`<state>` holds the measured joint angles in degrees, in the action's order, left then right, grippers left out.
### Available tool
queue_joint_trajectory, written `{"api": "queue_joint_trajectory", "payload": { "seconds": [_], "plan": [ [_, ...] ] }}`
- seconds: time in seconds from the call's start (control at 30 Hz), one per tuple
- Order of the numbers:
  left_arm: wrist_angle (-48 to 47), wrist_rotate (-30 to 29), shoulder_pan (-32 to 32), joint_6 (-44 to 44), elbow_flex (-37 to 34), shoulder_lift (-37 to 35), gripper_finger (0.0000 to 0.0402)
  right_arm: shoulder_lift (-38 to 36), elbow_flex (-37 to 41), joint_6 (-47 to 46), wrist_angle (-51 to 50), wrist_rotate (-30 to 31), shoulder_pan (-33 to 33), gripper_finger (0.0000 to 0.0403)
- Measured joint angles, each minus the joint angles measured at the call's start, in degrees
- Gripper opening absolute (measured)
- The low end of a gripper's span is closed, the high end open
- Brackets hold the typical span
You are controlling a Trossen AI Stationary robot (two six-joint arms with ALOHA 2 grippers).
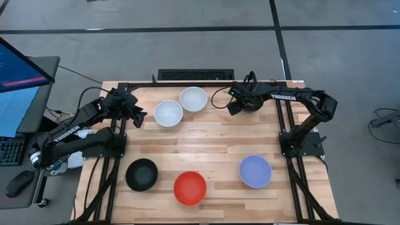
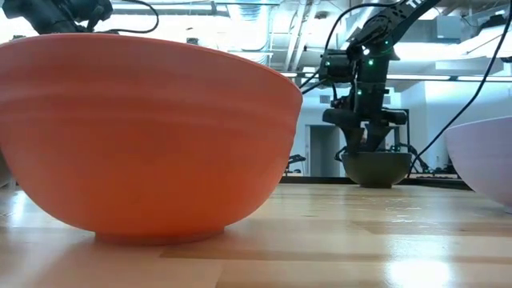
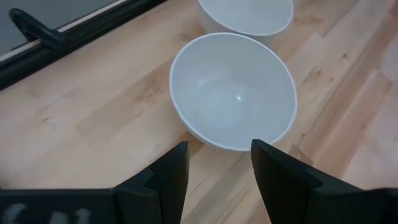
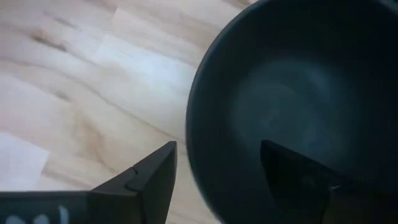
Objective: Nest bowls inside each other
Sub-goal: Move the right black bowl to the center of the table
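The right gripper point(image 4: 217, 171) straddles the rim of a black bowl point(image 4: 298, 93) at the far right of the butcher-block table point(image 1: 212, 144), fingers spread, one outside the wall and one inside, not yet pinched. The left gripper point(image 3: 217, 165) hovers with its fingers parted just short of a white bowl point(image 3: 233, 90), with a second white bowl point(image 3: 245, 15) touching it beyond. Well away from both grippers, along the near edge, sit another black bowl point(image 1: 142, 174), a red bowl point(image 1: 190, 188) and a pale lavender bowl point(image 1: 255, 171). A keyboard point(image 1: 195, 75) lies at the table's far edge; a monitor stands left of the table at a dark desk.
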<state>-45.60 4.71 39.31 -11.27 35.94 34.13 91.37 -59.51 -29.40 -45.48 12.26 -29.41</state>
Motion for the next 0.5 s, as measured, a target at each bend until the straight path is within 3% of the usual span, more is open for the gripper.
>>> {"api": "queue_joint_trajectory", "payload": {
  "seconds": [0.27,0.5],
  "plan": [
    [-0.07,-0.46,0.00,-0.07,0.00,0.00,0.0165,0.65,0.00,2.72,0.62,-0.58,0.99,0.0255],
    [-0.07,-0.02,-0.02,-0.08,-0.04,0.00,0.0165,6.93,0.07,4.47,0.96,-6.19,3.65,0.0255]
  ]
}}
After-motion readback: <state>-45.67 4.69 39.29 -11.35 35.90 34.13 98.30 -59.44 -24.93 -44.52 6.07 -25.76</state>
